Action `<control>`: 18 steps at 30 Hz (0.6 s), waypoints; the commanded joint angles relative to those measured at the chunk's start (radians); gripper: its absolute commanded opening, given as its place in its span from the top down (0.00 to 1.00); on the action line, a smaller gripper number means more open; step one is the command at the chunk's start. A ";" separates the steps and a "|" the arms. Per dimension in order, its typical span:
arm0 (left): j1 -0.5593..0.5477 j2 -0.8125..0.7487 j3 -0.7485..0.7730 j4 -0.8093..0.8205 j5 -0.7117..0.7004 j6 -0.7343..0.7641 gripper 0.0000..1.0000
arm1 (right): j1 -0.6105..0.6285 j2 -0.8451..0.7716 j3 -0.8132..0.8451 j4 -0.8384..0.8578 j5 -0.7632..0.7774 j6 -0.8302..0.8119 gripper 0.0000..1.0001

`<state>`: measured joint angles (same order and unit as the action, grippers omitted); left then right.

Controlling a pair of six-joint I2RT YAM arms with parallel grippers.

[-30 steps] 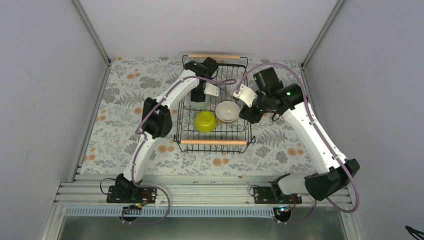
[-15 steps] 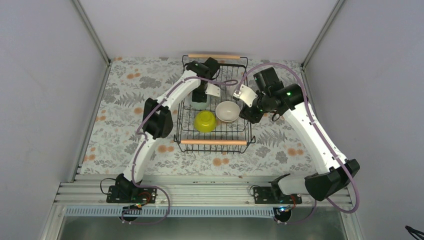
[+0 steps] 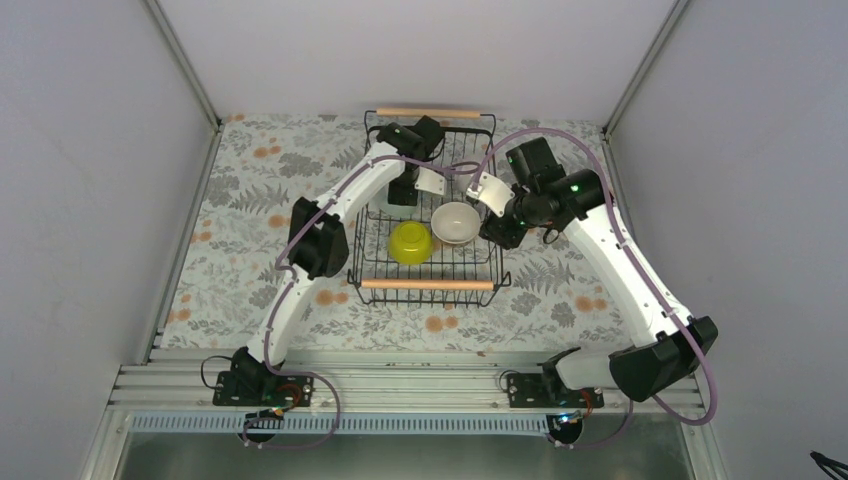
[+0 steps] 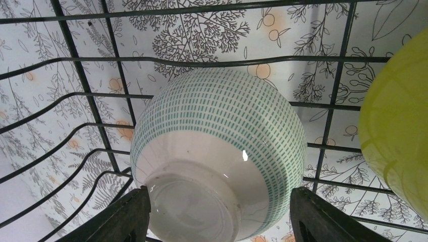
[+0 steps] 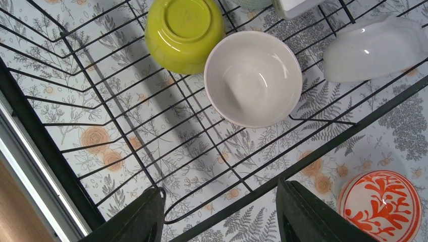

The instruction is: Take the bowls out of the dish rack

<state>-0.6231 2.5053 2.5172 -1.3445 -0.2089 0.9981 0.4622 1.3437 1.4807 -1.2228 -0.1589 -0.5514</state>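
The black wire dish rack (image 3: 372,262) with two wooden handles stands mid-table. In it are an upside-down yellow-green bowl (image 3: 410,242) and an upright white bowl (image 3: 456,222). My left gripper (image 3: 402,193) hangs over a third bowl, mostly hidden in the top view. In the left wrist view this white bowl with green dashes (image 4: 222,146) lies upside down. My left gripper (image 4: 219,217) is open with a finger on each side of the bowl's foot. My right gripper (image 5: 222,217) is open and empty above the rack's right edge, near the white bowl (image 5: 252,75).
A red-and-white patterned bowl (image 5: 378,206) sits on the floral tablecloth just outside the rack's right side. The yellow-green bowl (image 5: 184,30) lies beside the white one. The right arm's white wrist part (image 5: 373,48) reaches over the rack's far right.
My left gripper has barely moved. The right arm has barely moved. No bowl has moved.
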 commanded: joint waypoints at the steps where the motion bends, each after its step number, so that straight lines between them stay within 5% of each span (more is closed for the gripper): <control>1: -0.007 0.014 -0.004 -0.012 -0.008 0.017 0.31 | -0.007 -0.001 -0.009 0.015 -0.018 -0.011 0.46; 18: -0.007 0.005 0.002 -0.012 -0.052 0.016 0.53 | -0.011 -0.022 -0.029 0.033 -0.019 -0.008 0.48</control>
<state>-0.6250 2.5053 2.5076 -1.3445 -0.2379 1.0126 0.4564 1.3434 1.4574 -1.2098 -0.1638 -0.5529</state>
